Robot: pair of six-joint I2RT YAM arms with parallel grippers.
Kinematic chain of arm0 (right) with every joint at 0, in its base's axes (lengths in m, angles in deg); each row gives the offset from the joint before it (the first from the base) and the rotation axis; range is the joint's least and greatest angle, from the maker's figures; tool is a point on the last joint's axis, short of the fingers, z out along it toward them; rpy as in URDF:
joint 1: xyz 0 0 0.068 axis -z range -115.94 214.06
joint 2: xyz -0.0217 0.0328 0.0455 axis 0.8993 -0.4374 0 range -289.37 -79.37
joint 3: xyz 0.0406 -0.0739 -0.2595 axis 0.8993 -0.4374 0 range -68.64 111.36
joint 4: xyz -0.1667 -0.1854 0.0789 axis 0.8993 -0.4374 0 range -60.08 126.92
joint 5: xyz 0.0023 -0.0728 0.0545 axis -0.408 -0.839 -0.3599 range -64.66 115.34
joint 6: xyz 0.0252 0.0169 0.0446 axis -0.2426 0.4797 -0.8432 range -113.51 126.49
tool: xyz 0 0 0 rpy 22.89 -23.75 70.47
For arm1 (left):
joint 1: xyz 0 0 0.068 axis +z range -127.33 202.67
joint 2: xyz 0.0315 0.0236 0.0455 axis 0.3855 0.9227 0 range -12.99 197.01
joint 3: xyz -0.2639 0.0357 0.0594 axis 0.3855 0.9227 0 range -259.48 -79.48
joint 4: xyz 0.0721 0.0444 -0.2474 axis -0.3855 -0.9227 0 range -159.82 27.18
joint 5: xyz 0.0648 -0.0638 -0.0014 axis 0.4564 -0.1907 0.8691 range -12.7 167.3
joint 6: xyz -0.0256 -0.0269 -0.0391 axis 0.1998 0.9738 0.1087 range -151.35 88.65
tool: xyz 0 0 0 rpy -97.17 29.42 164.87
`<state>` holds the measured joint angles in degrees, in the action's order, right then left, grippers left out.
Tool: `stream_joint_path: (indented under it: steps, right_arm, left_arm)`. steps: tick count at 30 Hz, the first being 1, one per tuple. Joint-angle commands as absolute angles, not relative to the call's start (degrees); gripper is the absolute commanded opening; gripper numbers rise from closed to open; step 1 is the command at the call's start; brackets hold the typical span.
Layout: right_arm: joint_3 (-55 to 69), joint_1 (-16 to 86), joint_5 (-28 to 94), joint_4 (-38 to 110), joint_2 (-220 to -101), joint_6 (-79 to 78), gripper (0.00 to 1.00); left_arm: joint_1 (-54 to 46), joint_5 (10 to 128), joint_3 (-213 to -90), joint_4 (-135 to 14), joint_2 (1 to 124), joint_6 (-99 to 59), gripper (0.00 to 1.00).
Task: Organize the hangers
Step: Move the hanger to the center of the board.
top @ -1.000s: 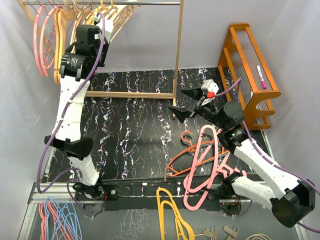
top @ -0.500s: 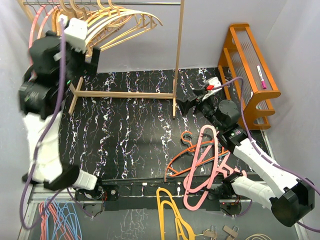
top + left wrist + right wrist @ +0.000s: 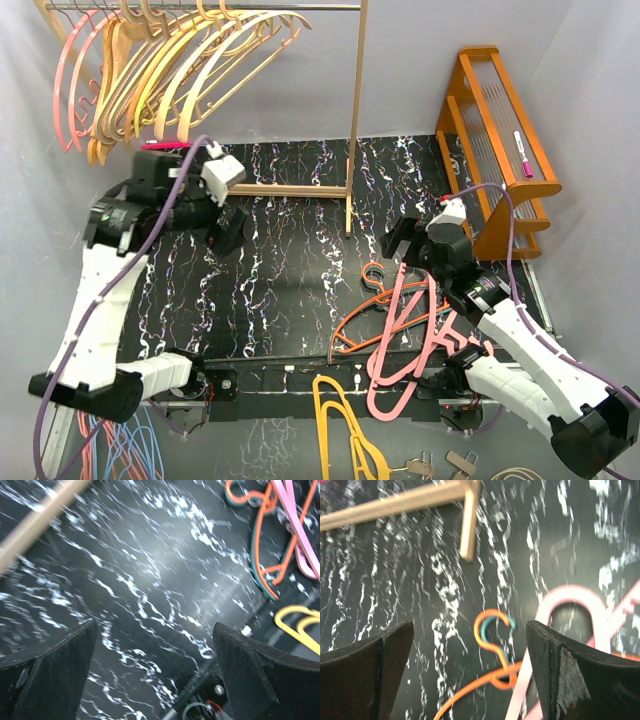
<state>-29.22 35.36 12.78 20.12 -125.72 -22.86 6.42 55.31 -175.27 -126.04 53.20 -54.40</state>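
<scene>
Black marbled mat (image 3: 290,290) underlies everything. At its far edge stands the wooden rack (image 3: 352,120), its rail already carrying a fanned row of hangers (image 3: 170,70), pink through tan and orange. Others lie in a tangled pile (image 3: 410,325) on the mat's right side, pink over orange and teal. The left gripper (image 3: 232,228) hangs over bare mat near the rack's foot, jaws wide apart and holding nothing. The right gripper (image 3: 405,245) is poised at the pile's far end, jaws likewise spread and empty.

The step in hand looks like fetching the next one from the pile. It would go best to close on a single frame near its hook and lift slowly, since the crossed frames will likely drag neighbours along.

Overhead gives the rail and the whole tangle. The right wrist view separates the orange hook (image 3: 490,612) from the teal hook (image 3: 510,622) nested against it, both lying between the fingers. The left wrist view confirms nothing sits between its own.
</scene>
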Motion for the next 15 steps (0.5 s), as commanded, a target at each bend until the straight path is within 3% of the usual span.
stream_joint_path:
  steps: [1, 7, 15]
  right_arm:
    - [-28.56, 35.51, 11.61, 3.88, -125.71, -44.48, 0.98]
    - [-33.87, 35.51, 23.60, 3.58, -125.31, -56.30, 0.99]
    - [-33.84, 35.41, 7.72, 1.86, -134.17, -57.51, 0.98]
  left_arm:
    - [6.50, 43.83, -167.82, -126.33, 51.73, -56.12, 0.97]
    - [6.15, 42.84, -160.39, -124.62, 50.74, -58.62, 0.97]
    - [6.15, 45.78, -155.01, -122.87, 47.71, -59.05, 0.97]
